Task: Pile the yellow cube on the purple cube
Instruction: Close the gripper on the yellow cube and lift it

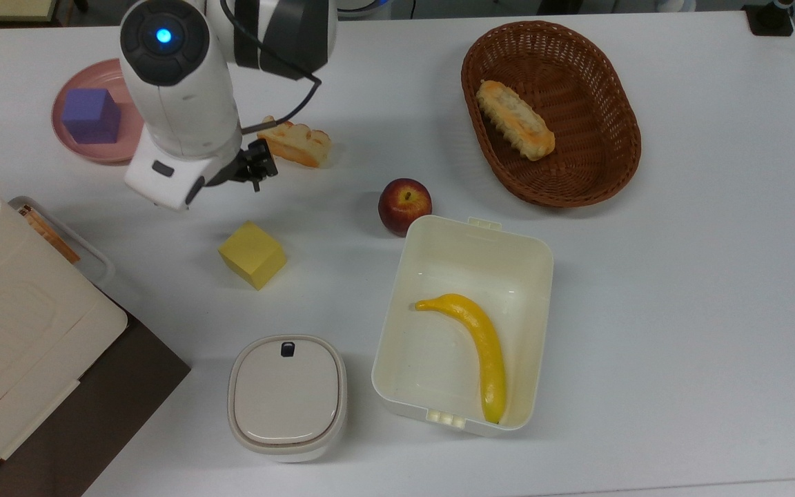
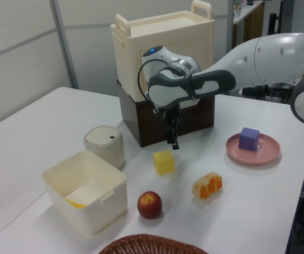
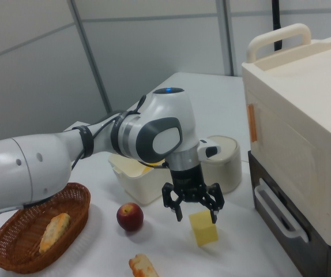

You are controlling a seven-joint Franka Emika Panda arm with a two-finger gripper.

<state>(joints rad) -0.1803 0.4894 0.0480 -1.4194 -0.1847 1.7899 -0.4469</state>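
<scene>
You are at the very start of the job: the yellow cube (image 1: 252, 254) sits untouched on the white table (image 1: 680, 290), in open space between the apple (image 1: 405, 204) and the cream crate (image 1: 18, 331), with the lidded beige pot (image 1: 287, 397) a little further from the cube toward the top view's bottom edge. The gripper (image 3: 192, 206) hangs in the air above the table, near the yellow cube but clear of it; in the right view its jaws stand spread apart with nothing between them, one fingertip just over the cube's upper corner. The purple cube (image 1: 91, 115) waits on the pink plate (image 1: 128, 138), well apart from the yellow cube, beyond the arm toward the top view's upper left, its top face bare. So nothing is done yet, as far as you can judge: you have to bring the jaws down around the yellow cube, close on it, lift it, carry it past the bread piece (image 1: 297, 142) to the plate, and set it squarely on the purple cube before letting go
</scene>
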